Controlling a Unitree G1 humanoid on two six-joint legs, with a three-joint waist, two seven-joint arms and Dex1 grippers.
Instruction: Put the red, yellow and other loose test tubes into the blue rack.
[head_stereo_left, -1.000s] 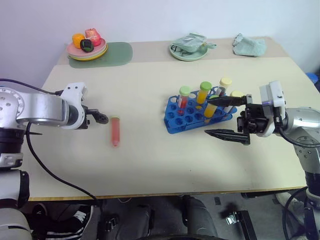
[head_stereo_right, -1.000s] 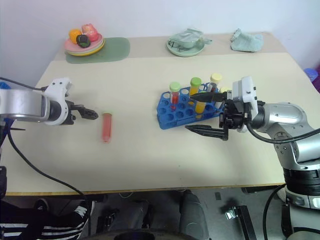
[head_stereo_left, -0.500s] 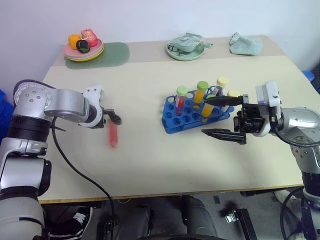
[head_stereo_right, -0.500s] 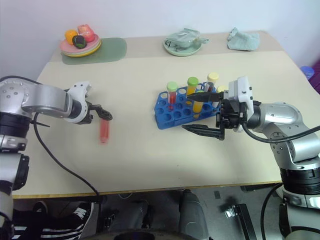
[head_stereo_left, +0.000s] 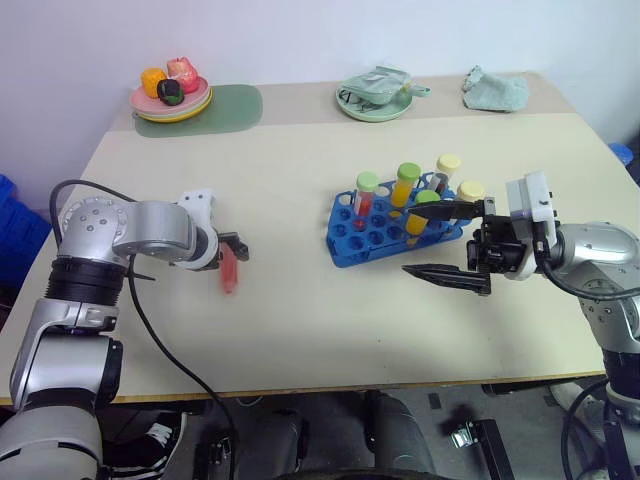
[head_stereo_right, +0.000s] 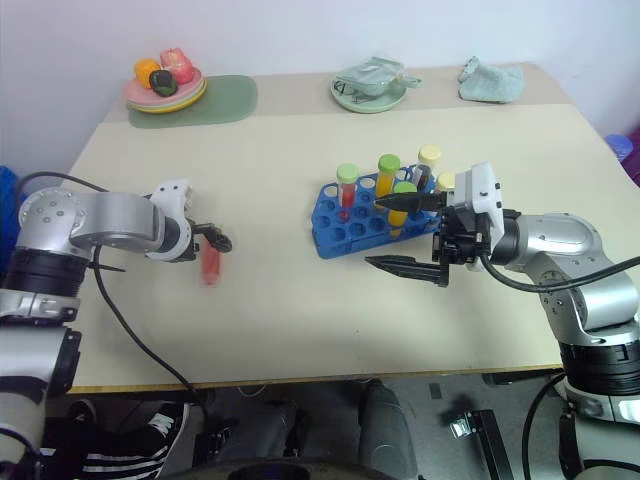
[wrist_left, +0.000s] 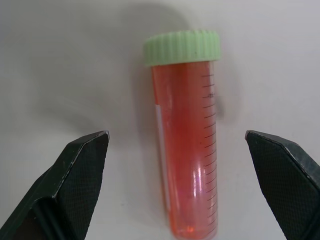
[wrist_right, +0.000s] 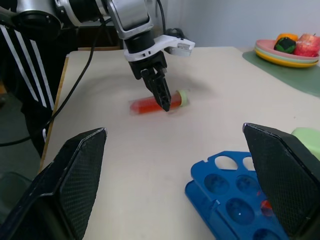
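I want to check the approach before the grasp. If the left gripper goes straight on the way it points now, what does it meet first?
Most likely the red test tube, lying flat on the table. It sits between the open left gripper fingers, so they would probably straddle it and meet the table.

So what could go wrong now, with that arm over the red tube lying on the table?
The round clear plastic tube of red liquid with a green cap lies flat between the open left end effector fingers; closing off-centre could roll it away. The bright blue plastic rack already holds upright tubes, so placing this one might knock them. The open right end effector beside the rack could get in the way.
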